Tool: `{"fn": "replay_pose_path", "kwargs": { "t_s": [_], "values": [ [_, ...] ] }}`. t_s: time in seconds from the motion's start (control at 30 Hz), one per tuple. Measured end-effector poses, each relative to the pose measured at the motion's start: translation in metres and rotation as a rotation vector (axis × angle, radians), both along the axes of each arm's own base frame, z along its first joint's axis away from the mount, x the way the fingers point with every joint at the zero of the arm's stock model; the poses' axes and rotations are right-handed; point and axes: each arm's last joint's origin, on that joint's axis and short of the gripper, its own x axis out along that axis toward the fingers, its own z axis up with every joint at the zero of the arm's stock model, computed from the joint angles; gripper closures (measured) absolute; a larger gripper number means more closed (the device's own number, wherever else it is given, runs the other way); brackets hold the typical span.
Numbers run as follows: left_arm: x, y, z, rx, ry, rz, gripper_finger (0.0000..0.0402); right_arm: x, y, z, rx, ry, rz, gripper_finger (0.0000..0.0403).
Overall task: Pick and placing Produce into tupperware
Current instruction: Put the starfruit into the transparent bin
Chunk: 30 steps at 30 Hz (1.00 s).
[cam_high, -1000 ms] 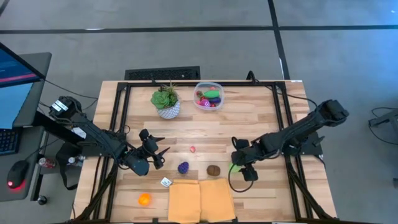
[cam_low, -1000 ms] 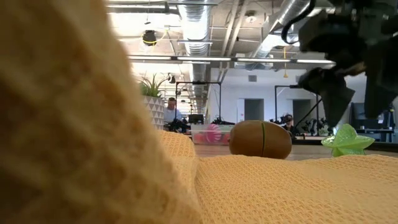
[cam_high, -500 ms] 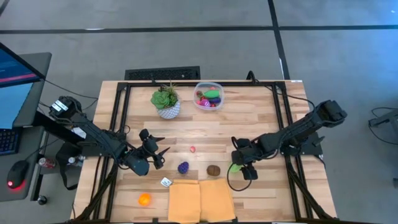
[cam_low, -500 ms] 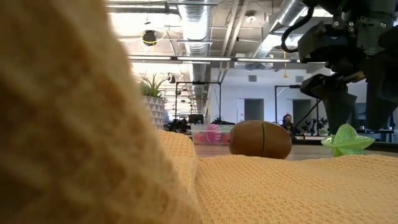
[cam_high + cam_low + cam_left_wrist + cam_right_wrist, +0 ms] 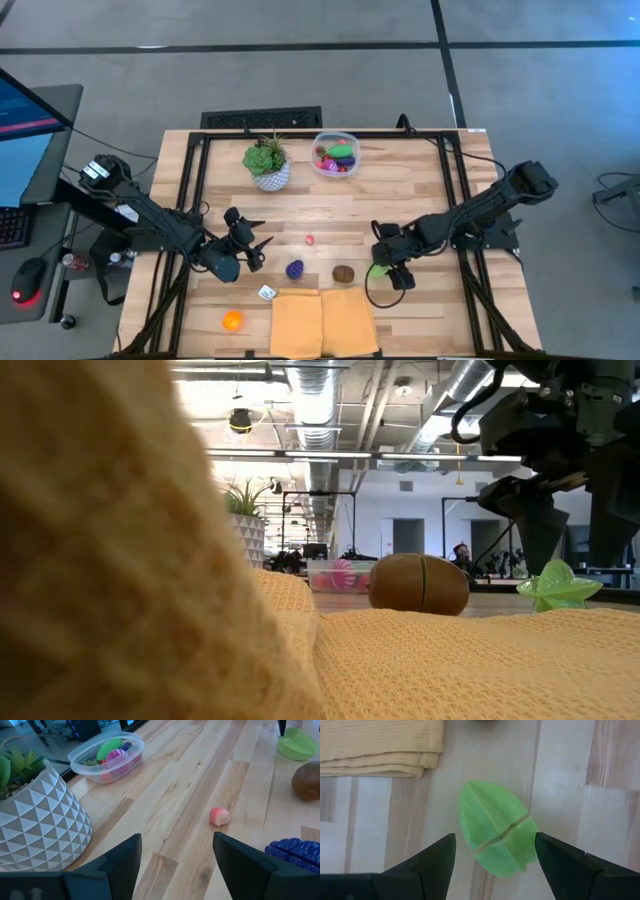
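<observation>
A few produce pieces are already seen in the tupperware [image 5: 334, 155] at the desk's [image 5: 400, 200] far edge, while others remain scattered, and the right end effector [image 5: 492, 852] is poised, fingers parted and empty, over a green piece [image 5: 497, 835].

The robot has 2 dark arms, near-black and built of chunky jointed segments; the left arm [image 5: 140, 222] carries white labels on its upper links near the shoulder joint; the right arm [image 5: 470, 215] is plain black, with a rounded block at its elbow; thin black cables trail along both arms and loop beside the wrists; the left gripper [image 5: 176, 862] ends in 2 flat, matte black fingers with angled, faceted edges; the right gripper [image 5: 495, 862] has the same 2 dark, wedge-shaped fingers, smooth and unmarked.
</observation>
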Motion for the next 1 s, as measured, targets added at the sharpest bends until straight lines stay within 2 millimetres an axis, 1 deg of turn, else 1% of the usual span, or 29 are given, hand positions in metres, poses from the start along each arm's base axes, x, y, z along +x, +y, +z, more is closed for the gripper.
{"fn": "replay_pose_path", "kwargs": {
  "t_s": [0.23,0.43,0.57,0.83,1.0],
  "values": [
    [0.000,0.000,0.000,0.000,-0.001,0.001,0.0164,0.001,-0.001,0.000,-0.009,-0.011,0.027,0.0106],
    [0.000,0.000,0.000,0.000,-0.001,0.001,0.0164,0.003,-0.006,0.000,-0.045,-0.031,0.117,0.0106],
    [0.000,0.000,0.000,-0.001,-0.001,0.001,0.0164,0.004,-0.010,0.000,-0.049,-0.033,0.116,0.0106],
    [0.000,0.000,0.000,0.000,-0.001,0.001,0.0164,0.003,-0.007,0.000,-0.103,-0.067,0.308,0.0106],
    [0.000,0.000,0.000,0.000,-0.001,0.001,0.0164,0.004,-0.007,0.001,-0.106,-0.080,0.320,0.0106]
  ]
}}
